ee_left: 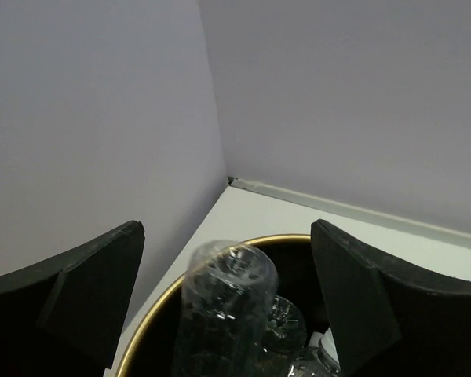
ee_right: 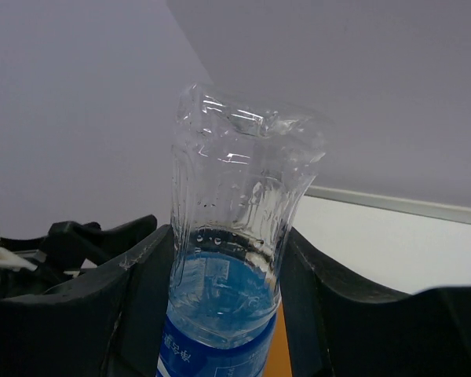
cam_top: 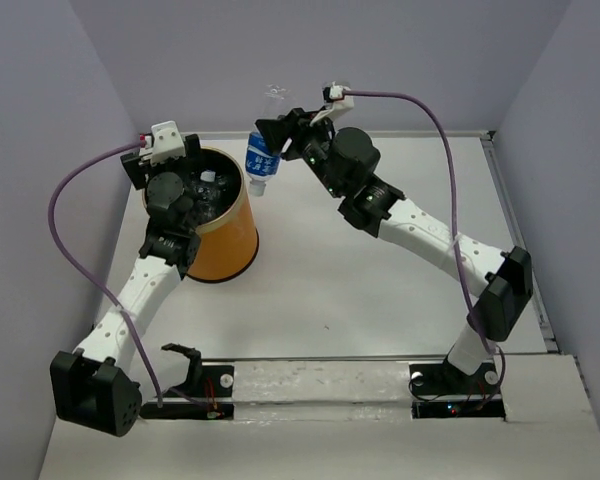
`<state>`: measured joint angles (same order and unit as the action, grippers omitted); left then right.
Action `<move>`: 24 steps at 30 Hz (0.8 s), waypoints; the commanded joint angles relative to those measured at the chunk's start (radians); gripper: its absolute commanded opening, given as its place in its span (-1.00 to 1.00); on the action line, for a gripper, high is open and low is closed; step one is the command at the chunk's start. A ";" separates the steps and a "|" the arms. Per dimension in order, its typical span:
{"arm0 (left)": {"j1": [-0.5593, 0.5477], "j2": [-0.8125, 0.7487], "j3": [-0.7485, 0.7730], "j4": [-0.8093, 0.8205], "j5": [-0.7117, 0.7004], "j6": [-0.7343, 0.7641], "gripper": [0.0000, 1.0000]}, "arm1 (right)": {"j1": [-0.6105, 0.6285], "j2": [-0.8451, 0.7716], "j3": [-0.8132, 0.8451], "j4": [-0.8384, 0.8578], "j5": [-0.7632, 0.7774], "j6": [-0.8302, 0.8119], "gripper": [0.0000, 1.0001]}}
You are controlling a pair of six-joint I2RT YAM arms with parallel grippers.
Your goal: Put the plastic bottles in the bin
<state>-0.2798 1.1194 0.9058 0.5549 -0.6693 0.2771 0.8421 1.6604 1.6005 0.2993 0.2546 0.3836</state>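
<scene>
Bases of both arms sit at the near edge of the white counter (cam_top: 380, 290), and each arm reaches away toward the far wall. On the left half of the counter stands the bin (cam_top: 228, 245), upright, orange-yellow outside and black inside, with a thin golden rim showing in the left wrist view. Several clear crinkly bottles (cam_top: 208, 190) lie heaped inside it, and a white cap shows among them from above; their exact number cannot be told. The left tool (ee_left: 228, 259) hangs over the bin's mouth with its jaws spread wide and nothing gripped. The topmost bottle (ee_left: 224, 306) lies below the gap between its fingers, one rounded end turned up toward the wrist camera, touching neither finger. Farther back, the right tool (ee_right: 224, 267) is clamped on the blue-labelled bottle (cam_top: 262, 160), its fingers pressed to the body just above the label. That bottle is held off the counter, white cap down and crumpled clear base up, just beside the bin's far right rim and outside its mouth
</scene>
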 commanded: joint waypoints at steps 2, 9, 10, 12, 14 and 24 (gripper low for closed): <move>-0.001 -0.156 0.120 -0.084 0.062 -0.188 0.98 | 0.051 0.116 0.174 0.058 -0.026 -0.072 -0.39; 0.001 -0.297 0.193 -0.286 0.249 -0.433 0.98 | 0.120 0.349 0.424 0.063 -0.034 -0.255 -0.39; 0.001 -0.323 0.189 -0.308 0.275 -0.458 0.98 | 0.133 0.402 0.476 0.061 -0.025 -0.277 -0.39; -0.001 -0.346 0.173 -0.325 0.296 -0.475 0.98 | 0.144 0.449 0.512 0.058 -0.018 -0.328 -0.39; -0.001 -0.372 0.159 -0.352 0.315 -0.481 0.98 | 0.153 0.495 0.520 0.061 -0.015 -0.345 -0.38; -0.001 -0.448 0.062 -0.345 0.292 -0.455 0.98 | 0.229 0.555 0.386 0.113 -0.011 -0.177 -0.20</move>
<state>-0.2798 0.6922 0.9882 0.1875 -0.3843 -0.1787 1.0473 2.2318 2.0296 0.3325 0.2173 0.1406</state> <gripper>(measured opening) 0.989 0.559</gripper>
